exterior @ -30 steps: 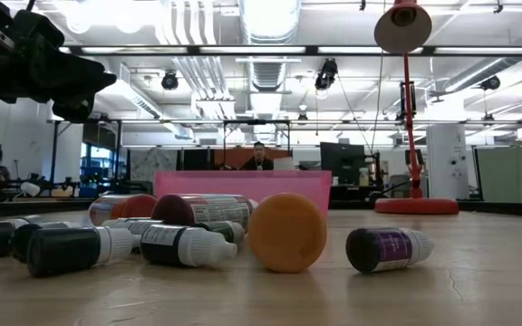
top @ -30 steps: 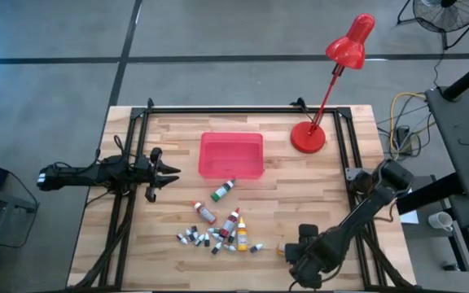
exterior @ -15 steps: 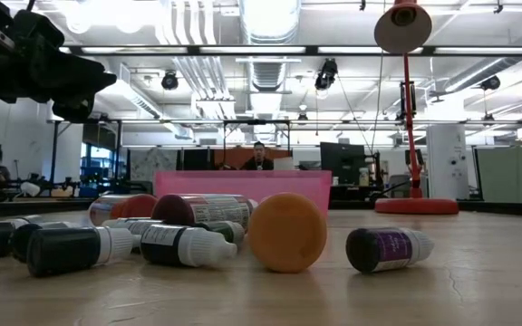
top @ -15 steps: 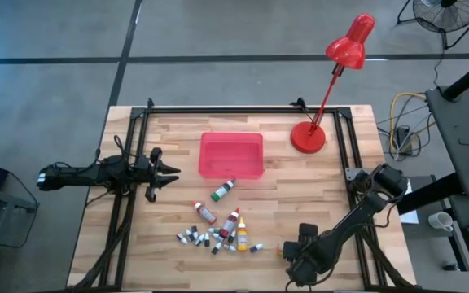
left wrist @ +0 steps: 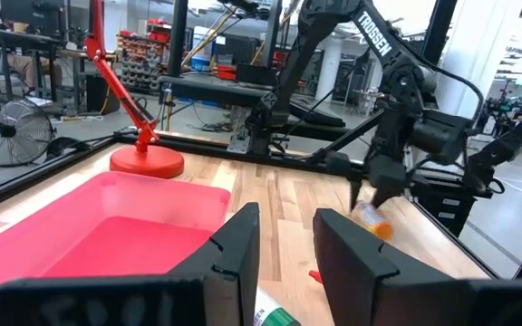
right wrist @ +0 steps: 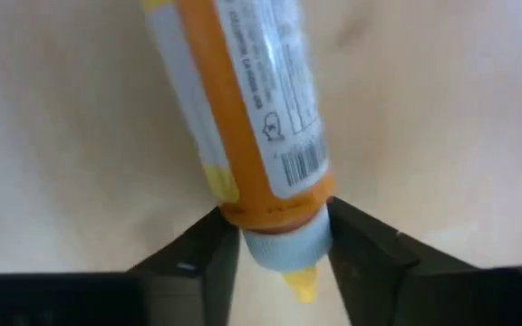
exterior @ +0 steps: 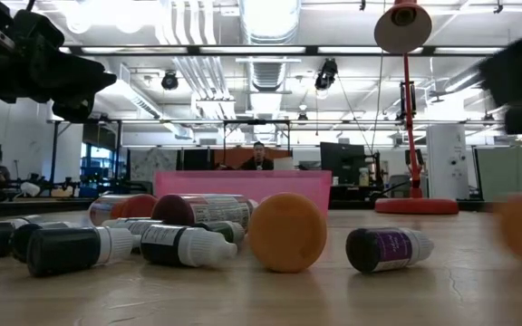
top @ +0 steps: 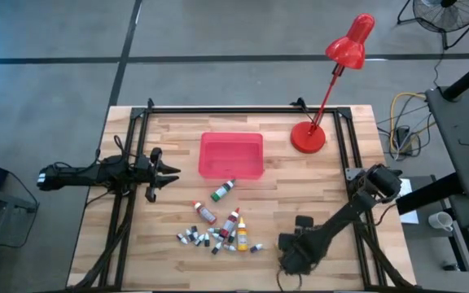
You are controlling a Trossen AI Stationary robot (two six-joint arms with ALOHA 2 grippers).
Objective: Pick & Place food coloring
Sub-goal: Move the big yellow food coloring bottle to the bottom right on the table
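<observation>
One camera looks straight down; another sits low among the bottles (exterior: 188, 244); both share the red tray (top: 231, 155).

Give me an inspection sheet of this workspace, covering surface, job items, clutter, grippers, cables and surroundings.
Surface: wooden table, black frame rails along its edges.
Job's things: food coloring bottles clustered near the front edge; red tray has nothing in it; one orange squeeze tube lies apart toward the right arm.
Clutter: red desk lamp at the back right.
Grippers: right gripper closed around the orange tube's neck; left gripper hovers by the tray, holding nothing.
Cables: yellow and dark cables off the table's right.
Surroundings: person seated far behind; fan.
</observation>
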